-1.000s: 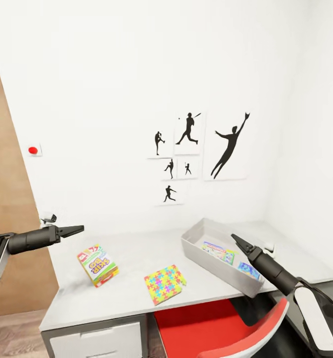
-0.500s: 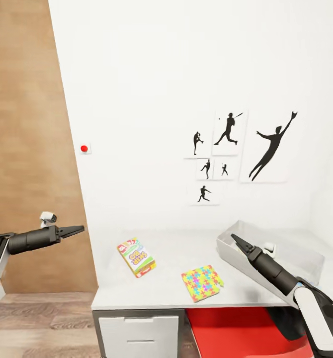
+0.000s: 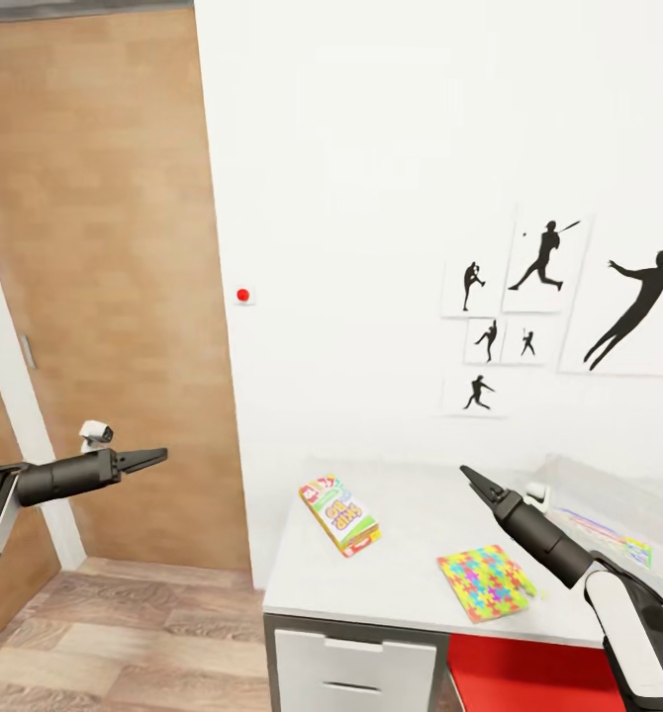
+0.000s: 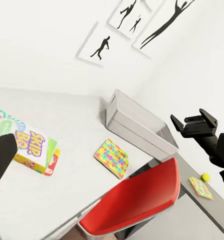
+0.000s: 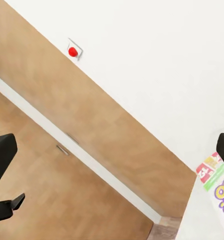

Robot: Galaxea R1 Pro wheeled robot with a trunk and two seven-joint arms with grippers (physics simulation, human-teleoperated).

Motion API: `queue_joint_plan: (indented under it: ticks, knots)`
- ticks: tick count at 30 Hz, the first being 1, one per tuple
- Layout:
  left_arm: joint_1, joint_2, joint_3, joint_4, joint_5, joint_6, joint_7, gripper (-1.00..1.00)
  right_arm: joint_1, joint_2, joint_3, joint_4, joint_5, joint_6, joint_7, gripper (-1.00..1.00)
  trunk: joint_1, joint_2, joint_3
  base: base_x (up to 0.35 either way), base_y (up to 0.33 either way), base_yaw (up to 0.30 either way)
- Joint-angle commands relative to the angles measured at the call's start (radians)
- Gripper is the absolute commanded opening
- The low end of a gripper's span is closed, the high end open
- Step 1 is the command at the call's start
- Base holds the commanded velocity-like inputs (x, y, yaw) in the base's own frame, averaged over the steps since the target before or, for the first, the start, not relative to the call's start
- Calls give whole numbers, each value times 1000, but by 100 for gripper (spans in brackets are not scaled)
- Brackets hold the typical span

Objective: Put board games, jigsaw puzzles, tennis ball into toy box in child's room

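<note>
**Two empty grippers held out before the desk**

Both grippers are raised in front of the robot with nothing between their fingers. The left gripper (image 3: pixel 153 457) points sideways over the wooden floor (image 3: pixel 124 633), its fingers spread wide open, well apart from the table (image 3: pixel 391 583). The right gripper (image 3: pixel 473 483) is also wide open and hangs above the tabletop, near the jigsaw puzzle (image 3: pixel 487 581).

The board game (image 3: pixel 339 514) lies flat on the table toward its left end, and the bright puzzle lies nearer the front edge. The toy box (image 3: pixel 609 494) sits at the right, and colourful flat things lie inside it. In the left wrist view a tennis ball (image 4: pixel 206 177) rests on a further surface beside another puzzle (image 4: pixel 201 187), beyond a red chair (image 4: pixel 137 200). Silhouette pictures (image 3: pixel 544 297) hang on the white wall, beside a wooden door (image 3: pixel 114 277).
</note>
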Motion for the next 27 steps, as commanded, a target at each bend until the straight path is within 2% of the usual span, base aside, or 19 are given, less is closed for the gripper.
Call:
queue_joint_plan:
  ticks: [1, 15, 27]
  knots:
    - [-1, 0, 1, 0, -2, 11, -5, 100, -1, 0, -1, -1, -5, 7, 0, 100, 1, -2, -2, 103, 287, 48]
    - [-1, 0, 1, 0, -2, 8, -5, 100, -1, 0, -1, -1, -5, 7, 1, 100, 1, -2, -1, 199, 238, 1]
    - [-1, 0, 1, 0, -2, 8, -5, 100, -1, 1, -1, -1, -5, 7, 1, 100, 1, -2, 3, 237, 219, -193]
